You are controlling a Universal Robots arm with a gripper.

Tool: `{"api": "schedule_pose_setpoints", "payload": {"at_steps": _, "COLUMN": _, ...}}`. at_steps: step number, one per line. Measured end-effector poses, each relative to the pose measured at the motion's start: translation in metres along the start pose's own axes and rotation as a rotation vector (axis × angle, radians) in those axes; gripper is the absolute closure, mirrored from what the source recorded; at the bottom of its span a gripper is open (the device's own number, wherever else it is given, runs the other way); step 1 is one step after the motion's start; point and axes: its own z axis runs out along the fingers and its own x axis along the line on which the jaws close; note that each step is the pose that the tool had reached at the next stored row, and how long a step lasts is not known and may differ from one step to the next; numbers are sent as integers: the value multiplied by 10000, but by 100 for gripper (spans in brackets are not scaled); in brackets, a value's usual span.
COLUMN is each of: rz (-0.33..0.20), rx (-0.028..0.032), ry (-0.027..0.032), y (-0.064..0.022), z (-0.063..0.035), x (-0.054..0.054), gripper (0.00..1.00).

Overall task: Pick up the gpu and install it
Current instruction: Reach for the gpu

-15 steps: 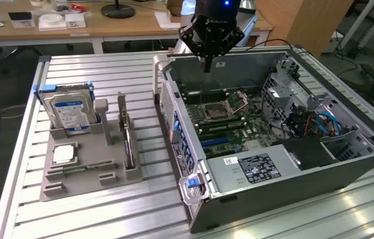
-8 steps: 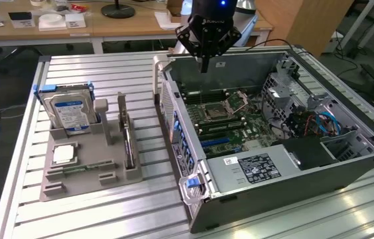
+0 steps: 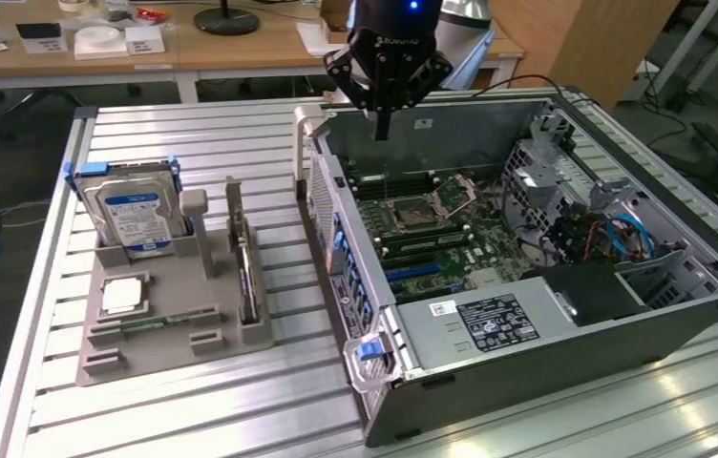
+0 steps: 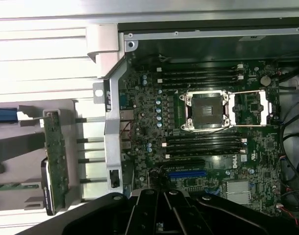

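End effector (image 3: pixel 382 126): black, clenched, empty.
Gpu (image 3: pixel 248 281): thin dark card stood edge-on, well aside.
Grasp: likely needed jaws opened across its edge.

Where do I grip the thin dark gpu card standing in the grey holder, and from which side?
Probably take the thin dark gpu card by its top edge, mid-length, coming straight down with jaws across its thickness. It stands upright between the grey holder's end posts, leaving that edge free.
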Motion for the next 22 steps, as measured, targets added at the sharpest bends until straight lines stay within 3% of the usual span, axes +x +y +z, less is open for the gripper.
{"api": "schedule_pose_setpoints", "payload": {"at_steps": 22, "rz": -1, "rx": 0, "ry": 0, "y": -22, "z": -7, "x": 293, "gripper": 89}}
